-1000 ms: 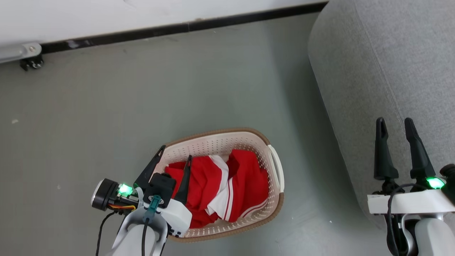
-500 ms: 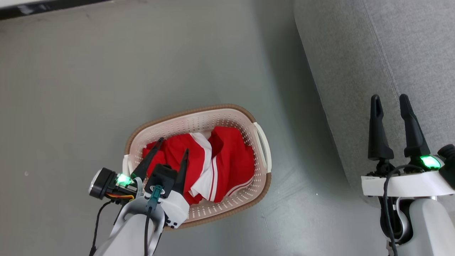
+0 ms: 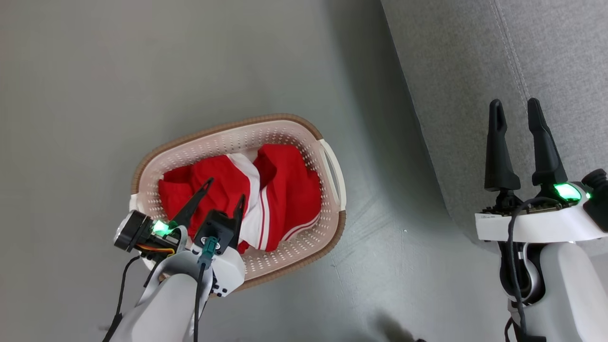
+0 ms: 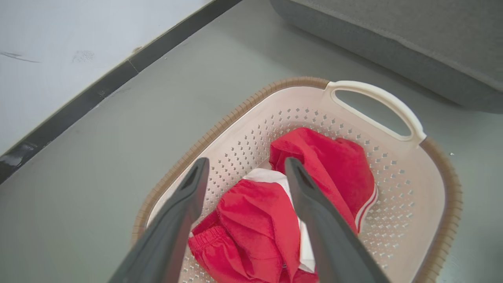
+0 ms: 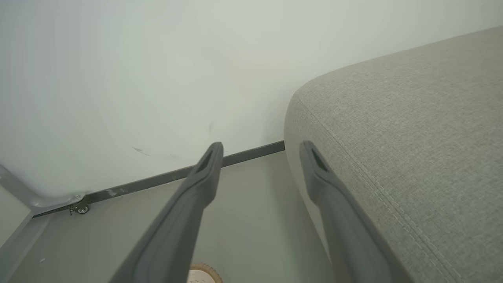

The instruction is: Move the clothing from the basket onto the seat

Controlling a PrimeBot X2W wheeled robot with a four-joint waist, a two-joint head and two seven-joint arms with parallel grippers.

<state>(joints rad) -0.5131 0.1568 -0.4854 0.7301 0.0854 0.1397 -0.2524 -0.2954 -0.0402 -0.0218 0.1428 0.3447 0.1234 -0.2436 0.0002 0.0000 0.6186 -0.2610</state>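
Left pincer, fingers apart, hung over the red-and-white fabric clothing, probably soft and light, in the cream perforated plastic basket, where a raised fold seemed best to pinch.

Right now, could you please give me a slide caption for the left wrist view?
Open left claw poised over red clothing in the cream basket, grey seat beyond.

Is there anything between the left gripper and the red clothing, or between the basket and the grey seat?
Nothing visible does. The left gripper is open and points down at the clothing in the basket, with nothing between them. Between the basket and the seat there is only floor; the clothing must rise over the basket's wall.
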